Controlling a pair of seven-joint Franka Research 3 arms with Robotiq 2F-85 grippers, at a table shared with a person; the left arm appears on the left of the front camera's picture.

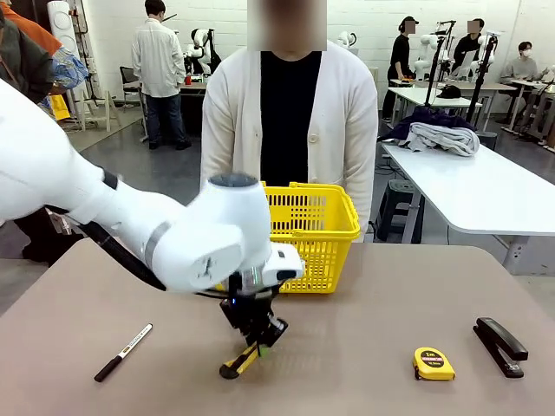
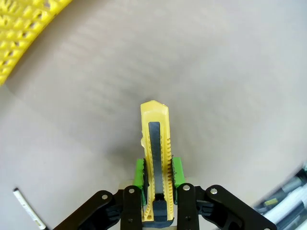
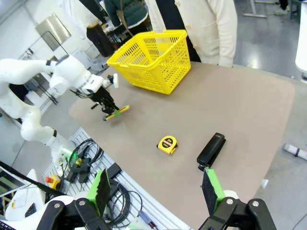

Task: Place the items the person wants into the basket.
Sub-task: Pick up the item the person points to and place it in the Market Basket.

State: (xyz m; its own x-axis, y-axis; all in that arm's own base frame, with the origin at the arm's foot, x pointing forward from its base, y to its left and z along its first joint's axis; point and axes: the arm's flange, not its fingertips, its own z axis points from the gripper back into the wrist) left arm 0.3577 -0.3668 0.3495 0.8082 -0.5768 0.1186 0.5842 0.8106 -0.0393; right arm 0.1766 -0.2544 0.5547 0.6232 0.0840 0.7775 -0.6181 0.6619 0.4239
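My left gripper (image 1: 258, 340) is shut on the yellow-and-black utility knife (image 1: 241, 360), low over the table's near middle. In the left wrist view its green pads (image 2: 139, 173) clamp the knife (image 2: 156, 139) near its middle, and the knife's tip points away. Whether the knife still touches the table I cannot tell. The right wrist view also catches that left gripper (image 3: 110, 111) with the knife (image 3: 120, 111). The black stapler (image 1: 500, 346) (image 3: 211, 148) lies at the near right. The yellow basket (image 1: 323, 260) (image 3: 158, 76) stands in front of the person (image 1: 342, 121). My right gripper (image 3: 156, 189) is open high above the table.
A black-capped white marker (image 1: 123, 352) (image 2: 29, 215) lies at the near left. A small yellow tape measure (image 1: 433, 364) (image 3: 167, 144) sits left of the stapler. The basket's corner (image 2: 19, 28) shows at the upper left of the left wrist view.
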